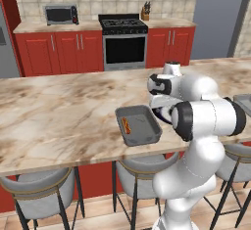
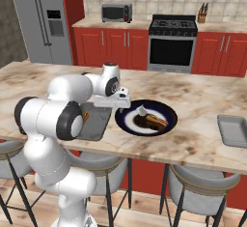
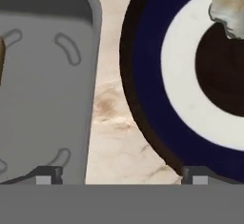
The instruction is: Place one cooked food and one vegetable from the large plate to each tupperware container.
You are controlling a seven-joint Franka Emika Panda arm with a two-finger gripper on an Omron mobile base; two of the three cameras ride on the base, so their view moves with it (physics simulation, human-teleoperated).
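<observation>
The large plate (image 2: 166, 109), navy-rimmed with a white ring, lies on the island right of my hand. On it are a hot dog (image 2: 154, 120) and a pale whitish vegetable (image 2: 141, 110). One grey tupperware container (image 1: 142, 126) sits left of the plate with an orange-brown sausage-like food (image 1: 126, 125) along its left side. The other container (image 2: 234, 130) lies at the far right. My gripper (image 2: 112, 104) hangs over the strip of counter between the near container (image 3: 47, 75) and the plate (image 3: 152, 75). It (image 3: 123, 175) is open and holds nothing. The vegetable (image 3: 228, 8) shows top right.
The marble island (image 1: 59, 116) stretches wide to the left. Grey stools (image 2: 193, 177) stand under its front edge. Red cabinets, a stove (image 1: 124, 38) and a microwave (image 1: 61, 14) line the back wall, with a fridge (image 2: 41, 21) to one side.
</observation>
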